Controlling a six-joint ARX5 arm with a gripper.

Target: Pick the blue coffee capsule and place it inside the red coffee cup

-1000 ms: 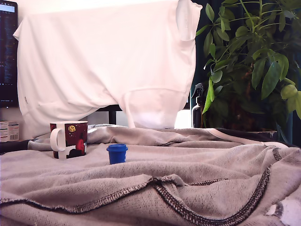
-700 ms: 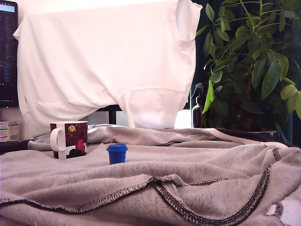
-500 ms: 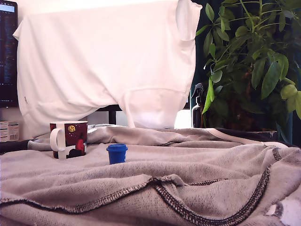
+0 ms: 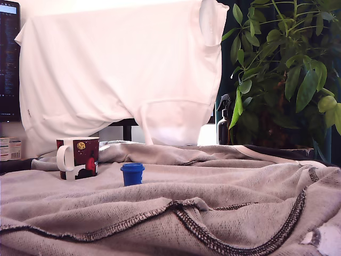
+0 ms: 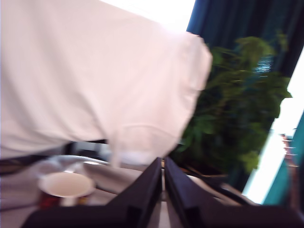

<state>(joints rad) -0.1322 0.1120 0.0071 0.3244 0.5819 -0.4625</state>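
Note:
The blue coffee capsule (image 4: pixel 132 174) stands rim up on the grey blanket (image 4: pixel 224 197), a little toward the exterior view's right of the red coffee cup (image 4: pixel 78 158). The cup is upright, its white handle turned to that view's left. In the blurred wrist view the cup (image 5: pixel 65 186) shows its white open mouth from above, and the capsule is out of sight there. My gripper (image 5: pixel 164 164) appears only in the wrist view, its two dark fingers pressed together with nothing between them. The exterior view does not show the arm.
A white shirt (image 4: pixel 122 69) hangs behind the blanket. A leafy plant (image 4: pixel 287 69) and a dark spray bottle (image 4: pixel 224 122) stand at the exterior view's right. A monitor (image 4: pixel 9 58) and a small box (image 4: pixel 9 148) sit at its left edge.
Nothing has shifted in the exterior view: cup and capsule stay where they were.

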